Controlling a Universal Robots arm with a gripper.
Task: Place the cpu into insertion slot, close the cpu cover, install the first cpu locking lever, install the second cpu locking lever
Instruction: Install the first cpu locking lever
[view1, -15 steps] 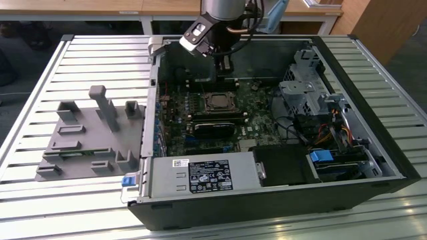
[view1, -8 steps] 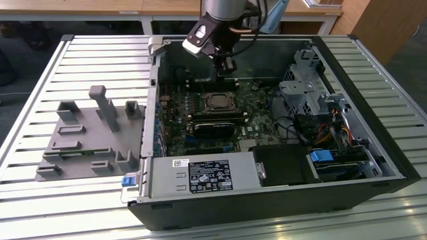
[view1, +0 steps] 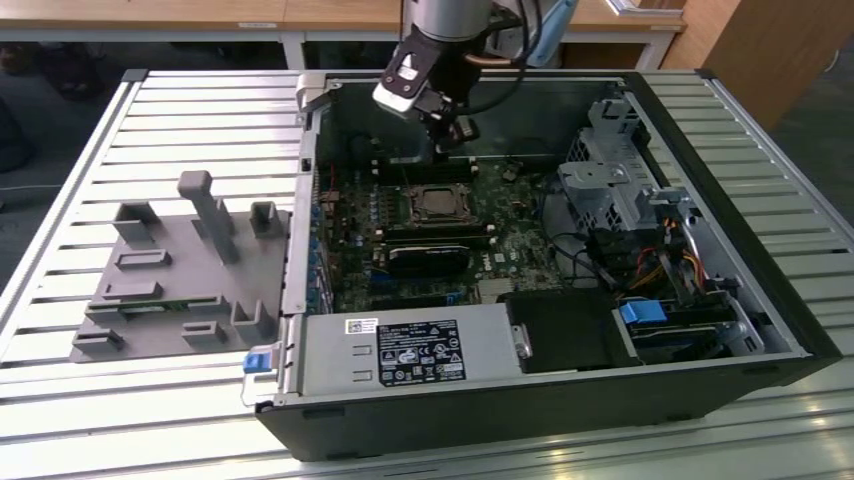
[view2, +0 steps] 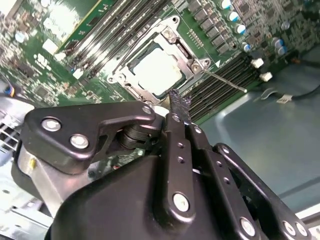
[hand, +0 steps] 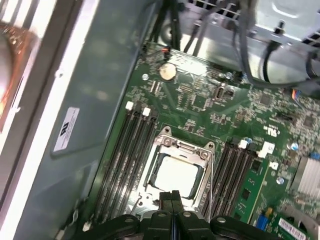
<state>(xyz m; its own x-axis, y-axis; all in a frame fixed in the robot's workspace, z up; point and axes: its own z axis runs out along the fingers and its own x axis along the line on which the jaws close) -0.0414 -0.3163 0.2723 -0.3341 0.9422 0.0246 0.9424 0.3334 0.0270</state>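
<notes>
The cpu lies flat in the insertion slot on the green board, its pale metal face showing. The cpu cover, a silvery frame, lies down around it. A thin wire locking lever sticks out from a corner of the socket over the memory slots. My gripper hangs above the board just beyond the socket's far side in the exterior view. Its black fingers are shut with nothing between them, the tips hovering at the socket's edge in both wrist views.
Long black memory slots flank the socket on both sides. The case wall, a metal drive cage with cables, and the power supply surround the board. A grey fixture sits on the slatted table at the exterior view's left.
</notes>
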